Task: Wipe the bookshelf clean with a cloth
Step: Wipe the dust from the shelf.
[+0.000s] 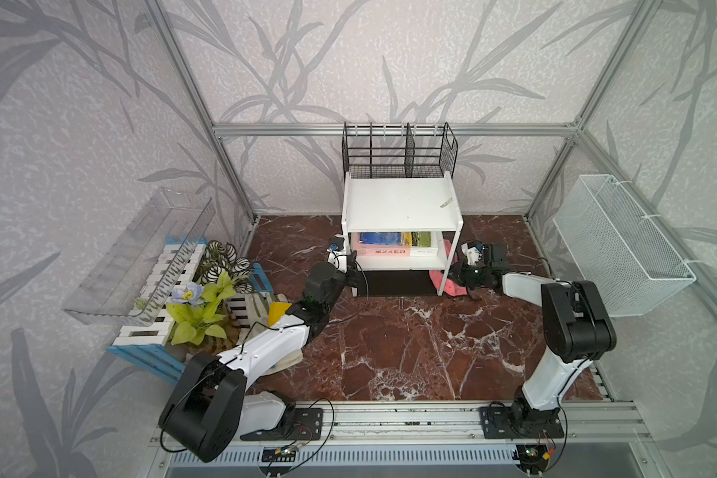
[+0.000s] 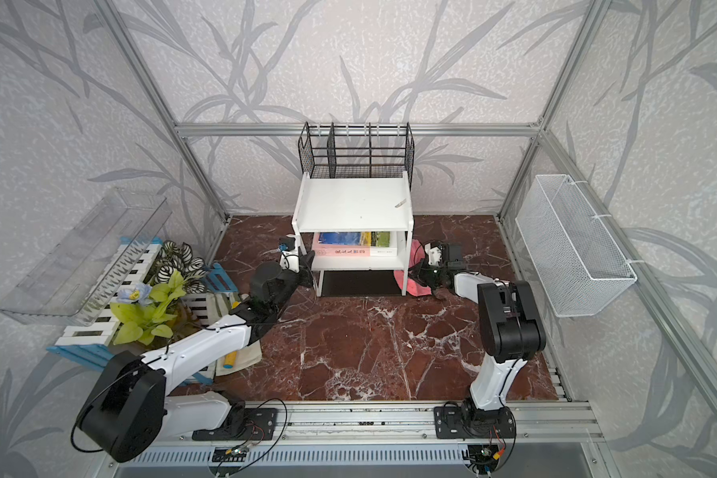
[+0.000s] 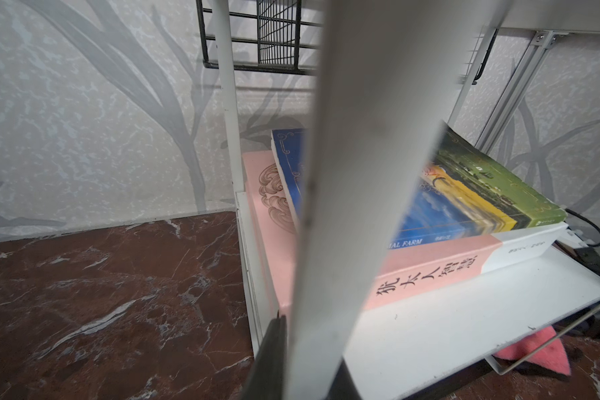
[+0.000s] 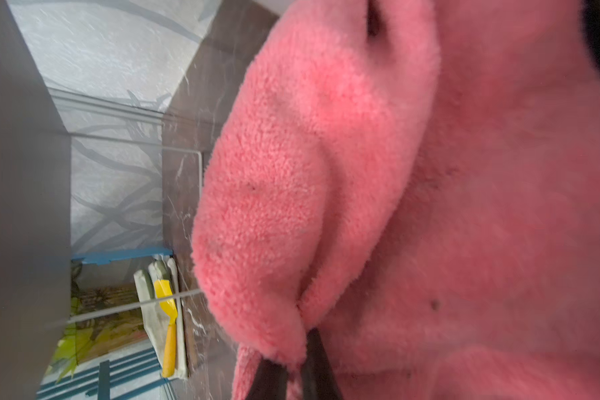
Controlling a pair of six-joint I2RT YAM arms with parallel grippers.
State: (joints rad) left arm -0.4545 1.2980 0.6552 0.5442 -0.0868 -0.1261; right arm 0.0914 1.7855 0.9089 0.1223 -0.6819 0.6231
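Checking the enclosure: what surface, what walls?
— Red-brown marbled tabletop (image 1: 390, 351), grey leaf-pattern walls (image 1: 348, 62), aluminium frame (image 1: 390, 130). The bookshelf (image 1: 402, 202) stands at the back centre, with the black wire rack (image 1: 398, 153) just behind it and a white mesh basket (image 1: 621, 248) on the right wall.
Position of the cloth?
— The cloth (image 1: 448, 285) hangs by the shelf's front right leg, its lower part lying on the tabletop.
End effectors?
— Right gripper (image 4: 291, 374): pinched tight on the cloth. Left gripper (image 3: 307, 370): clamped narrow around the shelf's front left post
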